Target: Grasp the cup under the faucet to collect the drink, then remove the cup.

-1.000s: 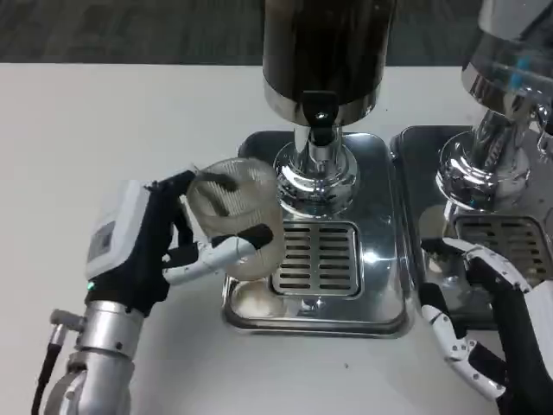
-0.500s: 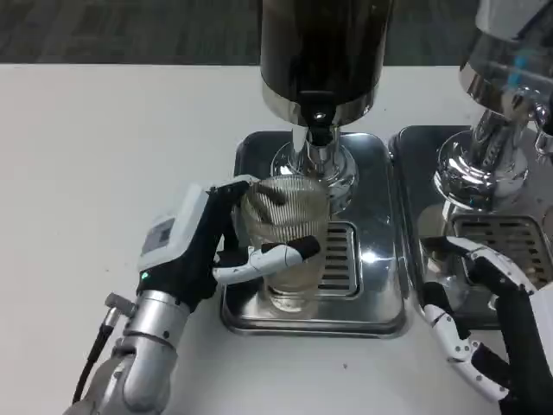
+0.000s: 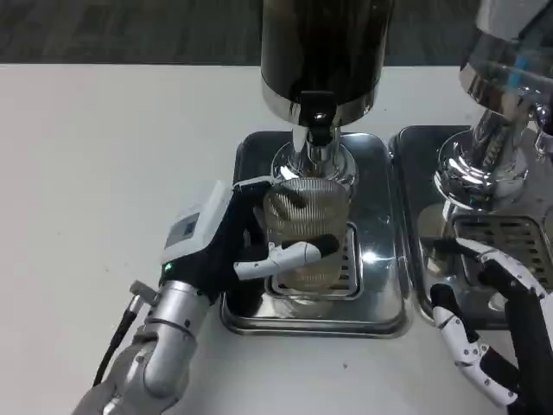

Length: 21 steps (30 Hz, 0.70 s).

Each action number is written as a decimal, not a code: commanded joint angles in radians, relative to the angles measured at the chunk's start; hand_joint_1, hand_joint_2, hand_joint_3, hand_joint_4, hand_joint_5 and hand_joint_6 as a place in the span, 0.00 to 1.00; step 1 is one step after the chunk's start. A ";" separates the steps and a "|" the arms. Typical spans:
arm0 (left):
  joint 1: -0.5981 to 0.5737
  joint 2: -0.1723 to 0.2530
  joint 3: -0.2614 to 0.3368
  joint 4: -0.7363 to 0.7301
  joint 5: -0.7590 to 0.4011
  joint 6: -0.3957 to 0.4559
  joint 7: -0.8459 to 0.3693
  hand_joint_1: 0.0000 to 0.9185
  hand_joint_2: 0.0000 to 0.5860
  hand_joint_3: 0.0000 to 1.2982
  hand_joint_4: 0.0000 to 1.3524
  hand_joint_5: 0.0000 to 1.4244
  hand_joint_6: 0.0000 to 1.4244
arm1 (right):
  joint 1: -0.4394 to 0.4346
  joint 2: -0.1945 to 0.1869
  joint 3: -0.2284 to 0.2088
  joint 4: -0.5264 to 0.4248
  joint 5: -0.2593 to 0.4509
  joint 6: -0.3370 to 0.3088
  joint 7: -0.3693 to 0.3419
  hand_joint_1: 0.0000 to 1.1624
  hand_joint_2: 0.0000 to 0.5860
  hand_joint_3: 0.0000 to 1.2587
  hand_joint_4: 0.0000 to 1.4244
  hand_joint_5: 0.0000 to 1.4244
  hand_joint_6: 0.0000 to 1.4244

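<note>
A clear ribbed cup (image 3: 309, 226) stands upright over the slotted grille of the steel drip tray (image 3: 380, 285), directly below the black faucet (image 3: 318, 117) of the dark drink dispenser (image 3: 324, 47). My left hand (image 3: 233, 246) grips the cup from its left side, fingers wrapped round its front and back. My right hand (image 3: 497, 333) hovers with fingers spread at the lower right, in front of the second machine's tray, holding nothing. No liquid stream is visible.
A second chrome dispenser (image 3: 505, 95) with its own drip tray (image 3: 432, 173) stands at the right, close beside the first. The white table (image 3: 112, 156) stretches to the left and along the front edge.
My left hand has carried the cup to the right, from the tray's left edge to beneath the faucet. The right hand has risen slightly.
</note>
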<state>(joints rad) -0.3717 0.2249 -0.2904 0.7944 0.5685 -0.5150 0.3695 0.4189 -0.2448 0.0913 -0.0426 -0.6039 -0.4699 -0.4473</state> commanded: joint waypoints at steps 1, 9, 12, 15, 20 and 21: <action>-0.031 0.002 -0.010 0.030 -0.004 0.003 -0.011 0.25 0.17 0.37 0.43 0.61 0.77 | 0.012 0.001 -0.007 -0.009 0.005 0.008 0.014 0.33 0.73 0.30 0.21 0.17 0.27; -0.030 0.011 -0.016 0.029 -0.005 0.010 -0.026 0.18 0.14 0.27 0.32 0.48 0.60 | 0.007 0.004 -0.008 -0.004 0.011 0.008 0.026 0.33 0.73 0.30 0.21 0.17 0.27; -0.025 0.019 -0.017 0.017 -0.005 0.007 -0.031 0.15 0.13 0.25 0.29 0.44 0.55 | 0.007 0.005 -0.008 0.000 0.013 0.008 0.028 0.33 0.73 0.30 0.21 0.17 0.27; -0.022 0.024 -0.013 0.012 -0.017 0.001 -0.048 0.14 0.13 0.24 0.28 0.42 0.53 | 0.006 0.007 -0.008 0.001 0.014 0.009 0.028 0.33 0.73 0.30 0.21 0.17 0.28; -0.011 0.031 -0.009 -0.008 -0.036 -0.012 -0.082 0.14 0.13 0.23 0.28 0.42 0.52 | 0.004 0.009 -0.008 0.008 0.017 0.009 0.029 0.33 0.73 0.30 0.21 0.17 0.28; -0.008 0.032 -0.009 -0.014 -0.037 -0.014 -0.087 0.14 0.13 0.23 0.28 0.42 0.52 | 0.003 0.009 -0.008 0.009 0.018 0.009 0.029 0.33 0.73 0.30 0.21 0.17 0.28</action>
<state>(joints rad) -0.3941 0.2475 -0.2965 0.7999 0.5463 -0.5151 0.3040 0.4202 -0.2396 0.0893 -0.0417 -0.5989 -0.4670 -0.4249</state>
